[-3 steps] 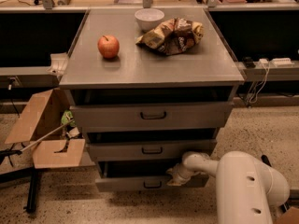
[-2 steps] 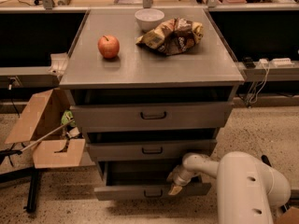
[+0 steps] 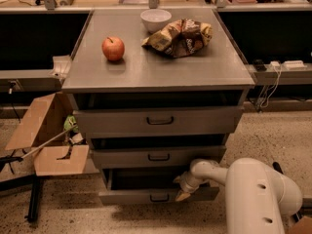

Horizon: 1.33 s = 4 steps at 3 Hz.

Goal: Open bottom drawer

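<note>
The grey cabinet (image 3: 156, 72) has three drawers. The bottom drawer (image 3: 131, 196), the slimmest front with a small dark pull handle (image 3: 159, 198), is pulled partly out, showing a dark gap behind its front. My gripper (image 3: 183, 188) reaches from the white arm (image 3: 253, 194) at the lower right and sits at the top edge of the bottom drawer front, just right of and above the handle. The middle drawer (image 3: 158, 157) and top drawer (image 3: 158, 121) are above it.
On the cabinet top lie a red apple (image 3: 113, 48), a white bowl (image 3: 155, 19) and a crumpled snack bag (image 3: 179, 36). An open cardboard box (image 3: 46, 140) stands on the floor to the left. A black stand leg (image 3: 33, 199) lies at the lower left.
The bottom drawer has slid further out toward me, and my gripper has opened wider while staying roughly in place.
</note>
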{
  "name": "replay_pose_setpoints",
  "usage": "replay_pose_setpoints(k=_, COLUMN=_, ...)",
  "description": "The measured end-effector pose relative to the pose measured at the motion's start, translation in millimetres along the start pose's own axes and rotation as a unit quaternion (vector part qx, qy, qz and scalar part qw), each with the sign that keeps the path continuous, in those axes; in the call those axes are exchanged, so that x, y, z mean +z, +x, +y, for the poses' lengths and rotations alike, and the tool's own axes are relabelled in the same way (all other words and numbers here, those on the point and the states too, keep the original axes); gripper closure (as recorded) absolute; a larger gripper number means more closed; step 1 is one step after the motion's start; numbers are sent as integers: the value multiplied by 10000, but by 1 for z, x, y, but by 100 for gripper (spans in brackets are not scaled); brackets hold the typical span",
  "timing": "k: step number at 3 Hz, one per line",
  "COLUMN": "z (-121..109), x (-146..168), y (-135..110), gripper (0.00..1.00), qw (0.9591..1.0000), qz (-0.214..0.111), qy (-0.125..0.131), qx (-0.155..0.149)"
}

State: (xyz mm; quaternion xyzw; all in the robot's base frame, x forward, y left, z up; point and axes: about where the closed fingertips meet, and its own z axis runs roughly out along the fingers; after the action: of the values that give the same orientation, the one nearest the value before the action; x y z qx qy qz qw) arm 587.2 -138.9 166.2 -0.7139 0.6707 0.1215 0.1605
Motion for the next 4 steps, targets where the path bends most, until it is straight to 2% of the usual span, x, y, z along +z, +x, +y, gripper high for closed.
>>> replay_pose_setpoints(k=1, z=0, x=0, y=0, gripper=0, qw=10000, qz=0, qy=0, qx=0)
replay_pose_setpoints(k=2, z=3, x=0, y=1, gripper=0, qw=10000, qz=2, qy=-20, qx=4)
replay_pose_setpoints(k=3, z=32, x=0, y=7, gripper=0, qw=9998, qz=26, qy=-200, qx=36)
replay_pose_setpoints(k=4, z=77, x=-3, y=16, gripper=3, qw=9988, qz=38, qy=-497, qx=36)
